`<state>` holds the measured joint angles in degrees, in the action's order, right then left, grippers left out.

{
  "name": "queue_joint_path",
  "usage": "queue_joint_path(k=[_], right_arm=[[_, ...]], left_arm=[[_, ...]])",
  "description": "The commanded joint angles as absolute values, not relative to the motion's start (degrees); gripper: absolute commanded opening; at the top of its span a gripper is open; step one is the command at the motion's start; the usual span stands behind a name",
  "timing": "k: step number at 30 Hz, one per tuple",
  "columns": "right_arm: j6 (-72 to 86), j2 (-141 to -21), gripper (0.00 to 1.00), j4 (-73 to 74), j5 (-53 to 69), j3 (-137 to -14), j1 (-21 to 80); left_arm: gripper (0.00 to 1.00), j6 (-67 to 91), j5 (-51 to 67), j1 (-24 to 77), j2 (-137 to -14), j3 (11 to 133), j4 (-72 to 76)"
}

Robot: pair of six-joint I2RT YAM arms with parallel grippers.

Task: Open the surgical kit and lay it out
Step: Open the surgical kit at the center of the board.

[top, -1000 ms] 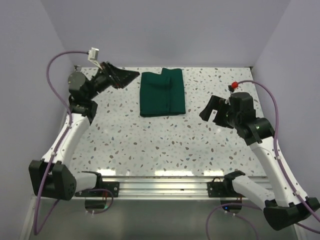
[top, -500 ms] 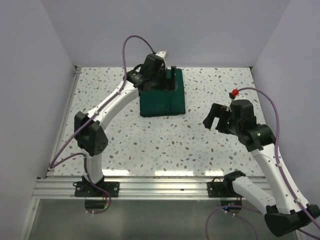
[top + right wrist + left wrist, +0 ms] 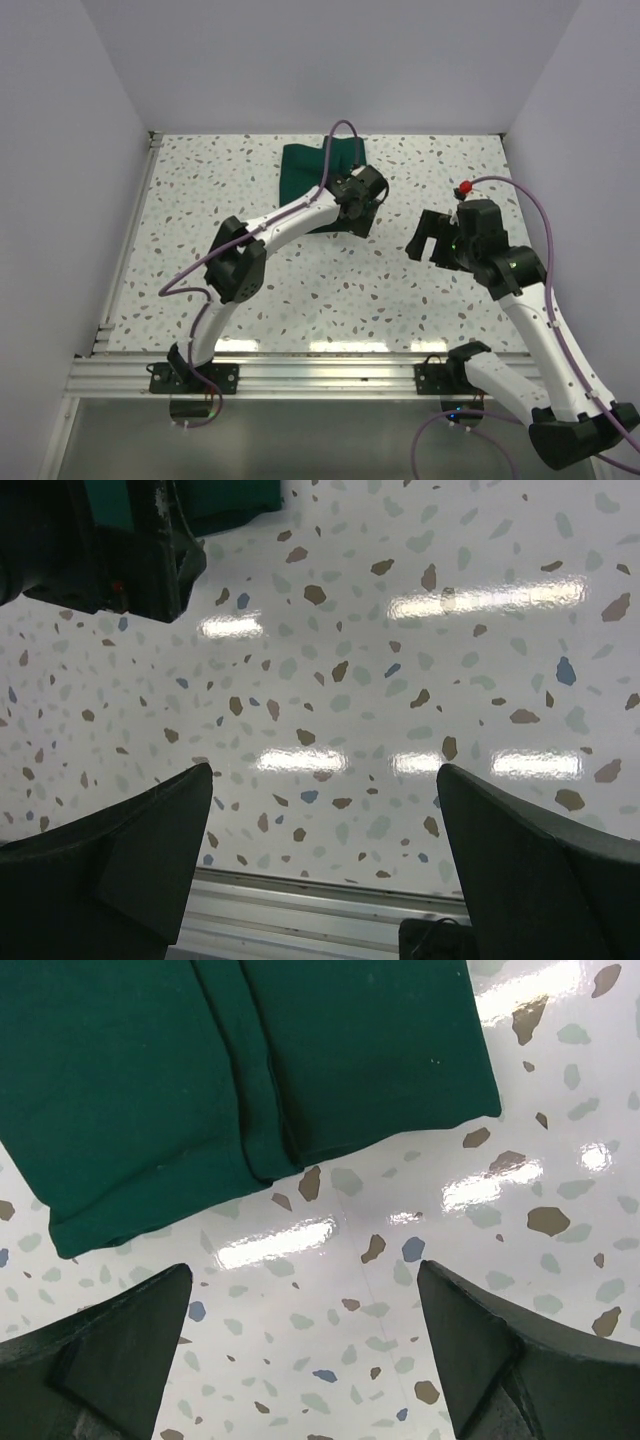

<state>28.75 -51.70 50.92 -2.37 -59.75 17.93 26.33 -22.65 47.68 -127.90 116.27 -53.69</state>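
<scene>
The green cloth bundle [image 3: 303,175] is laid at the far middle of the speckled surface [image 3: 300,295]. It is folded shut, and a fold line is seen running down its middle. The left arm is stretched across the surface, and from above the bundle's near right part is covered by the left hand [image 3: 305,1280]. Its fingers [image 3: 110,1350] are spread wide, and nothing but bare surface is framed between them. In the left wrist view the bundle's near edge is seen just beyond the fingertips and apart from them; no cloth is gripped.

Further right, the right hand [image 3: 430,238] is held above the surface, well apart from the bundle. Its fingers [image 3: 540,870] are likewise spread wide, and nothing is held. In the right wrist view the left hand and a corner of the green cloth are seen at the upper left.
</scene>
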Motion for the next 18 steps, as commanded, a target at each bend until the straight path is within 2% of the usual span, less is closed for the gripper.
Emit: queue_joint_path(k=[1,18], right_arm=[[27.77,-50.54,0.99,52.82,-4.04,-59.68,17.84],[28.39,-49.04,0.99,52.82,-4.57,-56.78,17.93]], left_arm=[[1.0,26.28,-26.19,46.49,-127.18,119.09,-54.58],[1.0,25.84,-27.77,44.39,-131.39,120.5,-50.97]])
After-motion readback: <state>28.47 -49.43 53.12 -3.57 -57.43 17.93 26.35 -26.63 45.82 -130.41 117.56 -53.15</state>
